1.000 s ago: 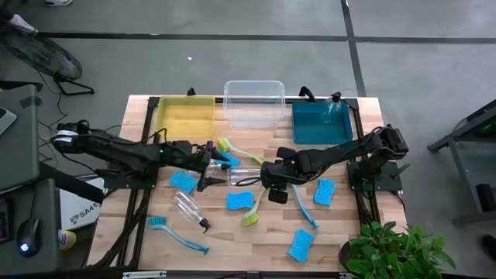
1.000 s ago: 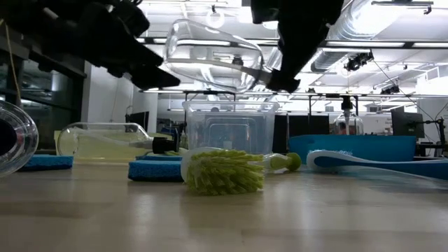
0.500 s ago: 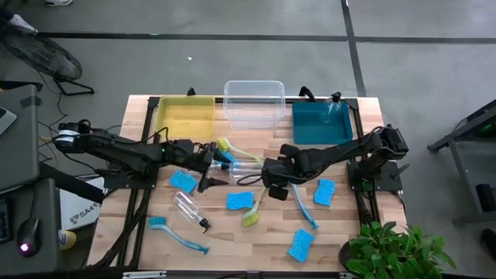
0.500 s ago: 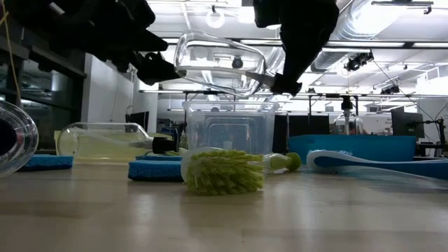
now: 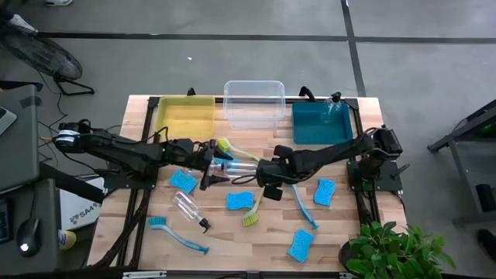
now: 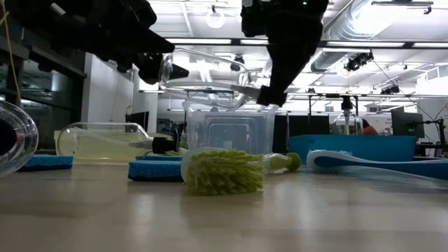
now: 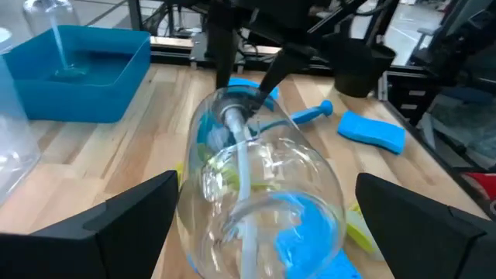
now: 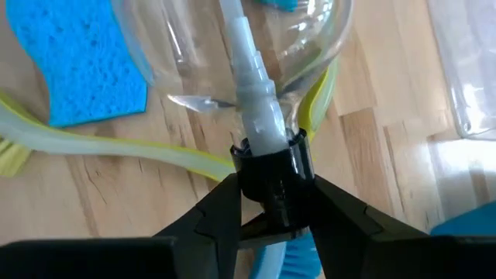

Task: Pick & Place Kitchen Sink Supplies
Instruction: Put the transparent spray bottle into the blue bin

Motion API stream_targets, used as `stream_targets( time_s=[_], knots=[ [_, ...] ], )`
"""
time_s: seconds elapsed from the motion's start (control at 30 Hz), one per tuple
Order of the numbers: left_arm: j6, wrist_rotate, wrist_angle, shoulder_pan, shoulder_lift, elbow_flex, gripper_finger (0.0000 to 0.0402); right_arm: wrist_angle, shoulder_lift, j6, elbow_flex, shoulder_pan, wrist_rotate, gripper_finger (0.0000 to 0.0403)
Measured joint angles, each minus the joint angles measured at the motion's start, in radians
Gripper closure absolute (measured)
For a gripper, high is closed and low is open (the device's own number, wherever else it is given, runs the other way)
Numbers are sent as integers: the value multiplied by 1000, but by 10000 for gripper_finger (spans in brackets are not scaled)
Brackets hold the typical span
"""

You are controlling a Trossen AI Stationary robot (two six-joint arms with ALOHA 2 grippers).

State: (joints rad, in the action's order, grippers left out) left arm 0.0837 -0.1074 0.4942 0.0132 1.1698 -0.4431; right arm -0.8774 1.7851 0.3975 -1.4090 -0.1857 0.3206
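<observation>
While bottle [image 5: 239, 167] aloft, green brush [image 6: 222, 170] beneath.

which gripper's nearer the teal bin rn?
Right. The right gripper is mid-table, shut on the spray bottle's nozzle, short of the teal bin. The left gripper is open at the bottle's base, farther away.
</observation>
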Motion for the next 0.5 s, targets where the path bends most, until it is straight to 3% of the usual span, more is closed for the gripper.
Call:
stream_targets(
  time_s=[0.5],
  knots=[
    [-1,37,48,0,90,-2,14,68,0,-28,0,28,-20,284]
  ],
)
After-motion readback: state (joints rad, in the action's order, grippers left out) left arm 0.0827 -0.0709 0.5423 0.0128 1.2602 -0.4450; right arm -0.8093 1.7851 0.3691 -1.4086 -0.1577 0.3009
